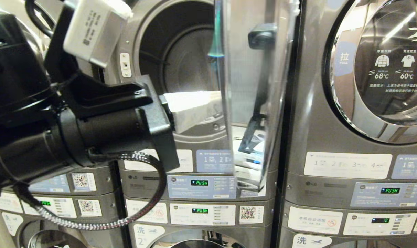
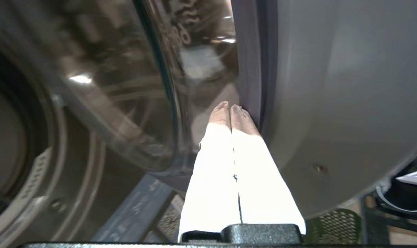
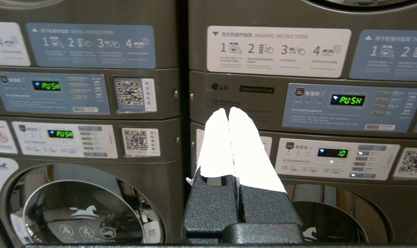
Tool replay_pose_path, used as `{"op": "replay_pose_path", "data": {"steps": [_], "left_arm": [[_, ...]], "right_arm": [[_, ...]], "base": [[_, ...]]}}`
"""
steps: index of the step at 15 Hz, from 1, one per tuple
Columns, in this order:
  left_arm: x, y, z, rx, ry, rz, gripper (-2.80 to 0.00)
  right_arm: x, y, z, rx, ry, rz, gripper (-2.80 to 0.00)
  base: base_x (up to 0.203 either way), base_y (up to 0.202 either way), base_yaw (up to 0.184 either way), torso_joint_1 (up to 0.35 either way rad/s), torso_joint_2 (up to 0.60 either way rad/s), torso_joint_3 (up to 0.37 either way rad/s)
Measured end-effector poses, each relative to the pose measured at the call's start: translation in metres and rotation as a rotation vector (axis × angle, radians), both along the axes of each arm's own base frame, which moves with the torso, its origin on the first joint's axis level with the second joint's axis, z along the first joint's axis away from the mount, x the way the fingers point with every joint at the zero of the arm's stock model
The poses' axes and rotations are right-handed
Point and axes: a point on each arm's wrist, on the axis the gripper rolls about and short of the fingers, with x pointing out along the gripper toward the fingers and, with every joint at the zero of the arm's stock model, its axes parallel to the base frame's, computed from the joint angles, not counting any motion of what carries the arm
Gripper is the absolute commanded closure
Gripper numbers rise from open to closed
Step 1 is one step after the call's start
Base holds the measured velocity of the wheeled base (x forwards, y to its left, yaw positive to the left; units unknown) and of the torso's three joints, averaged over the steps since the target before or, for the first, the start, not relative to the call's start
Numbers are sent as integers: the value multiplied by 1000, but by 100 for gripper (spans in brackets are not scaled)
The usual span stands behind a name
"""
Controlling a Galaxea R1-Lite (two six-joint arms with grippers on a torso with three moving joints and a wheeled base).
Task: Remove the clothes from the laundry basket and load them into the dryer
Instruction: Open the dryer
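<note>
1. A wall of grey stacked laundry machines fills the head view, each with a dryer above and a washer below; green displays read "PUSH" on most control panels [image 1: 201, 186].
2. The middle dryer [image 1: 181, 51] stands open, its round drum mouth dark; nothing can be made out lying inside the drum.
3. Its glass door [image 1: 253, 86] is swung out edge-on toward the camera, with the robot's dark reflection near its top.
4. The neighbouring dryer [image 1: 377, 69] on the right has its door shut, with temperature icons printed on the glass.
5. The left arm [image 1: 74, 127] reaches across from the left toward the open mouth.
6. The left gripper [image 2: 231, 110] has its white fingers [image 2: 218, 165] pressed together, tips in the gap between door glass and grey door rim, holding nothing.
7. The right gripper [image 3: 228, 112] hangs before the control panels, pressed together and empty.
8. No clothes can be seen from any camera; a green mesh basket shows at the lower right of the left wrist view.
</note>
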Motion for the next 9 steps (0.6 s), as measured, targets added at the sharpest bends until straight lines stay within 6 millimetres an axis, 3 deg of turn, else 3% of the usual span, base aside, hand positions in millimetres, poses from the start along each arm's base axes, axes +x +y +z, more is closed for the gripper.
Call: {"op": "replay_pose_path", "data": {"steps": [5, 9], "left_arm": [[0, -42, 0, 5, 3, -106, 0], [16, -94, -3, -2, -24, -164, 0]], "right_arm": [[0, 0, 0, -4, 1, 0, 0], [0, 0, 0, 1, 1, 0, 0]], "base": [[0, 0, 0, 0, 0, 0], [0, 0, 0, 0, 0, 0]]}}
